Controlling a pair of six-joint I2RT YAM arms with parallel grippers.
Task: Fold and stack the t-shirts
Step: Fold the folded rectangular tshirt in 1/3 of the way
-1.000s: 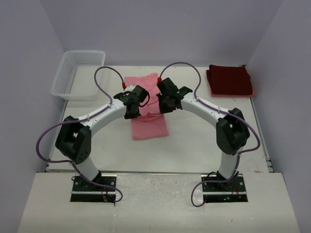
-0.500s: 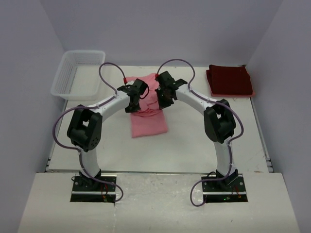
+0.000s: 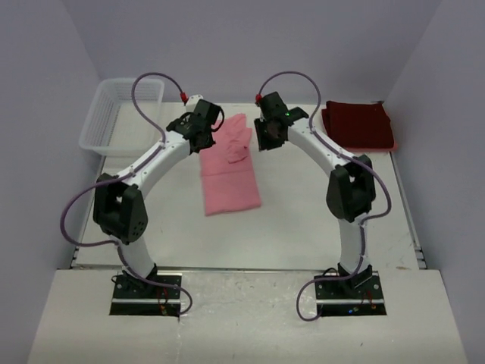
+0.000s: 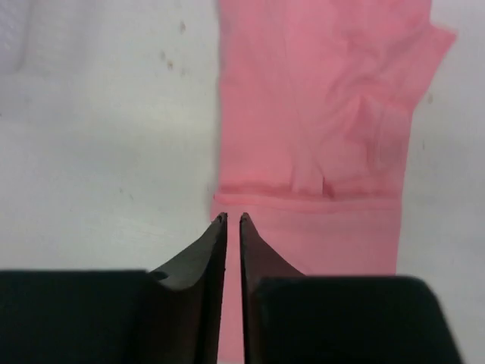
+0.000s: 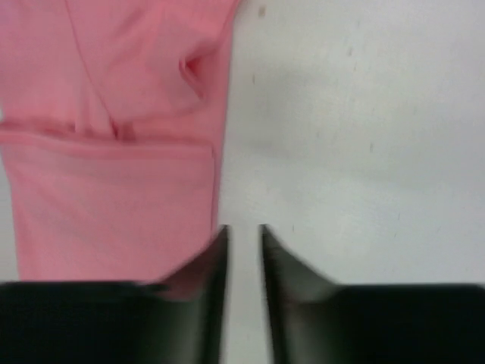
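The light pink t-shirt lies as a long folded strip in the middle of the table, with a rumpled layer at its far end. My left gripper hovers at the strip's far left corner. Its jaws stand slightly apart, with only pink cloth showing through the gap below the left gripper. My right gripper hangs at the far right corner, open and empty, over bare table beside the pink t-shirt's edge; in its own view the right gripper holds nothing. The maroon t-shirt lies folded at the far right.
A white lattice basket stands at the far left corner of the table. Purple cables loop above both arms. The table's front edge runs just ahead of the arm bases.
Both grippers moved toward the far end of the pink t-shirt, then parted their jaws and let go of the cloth. The folded-over layer now rests at the far end.
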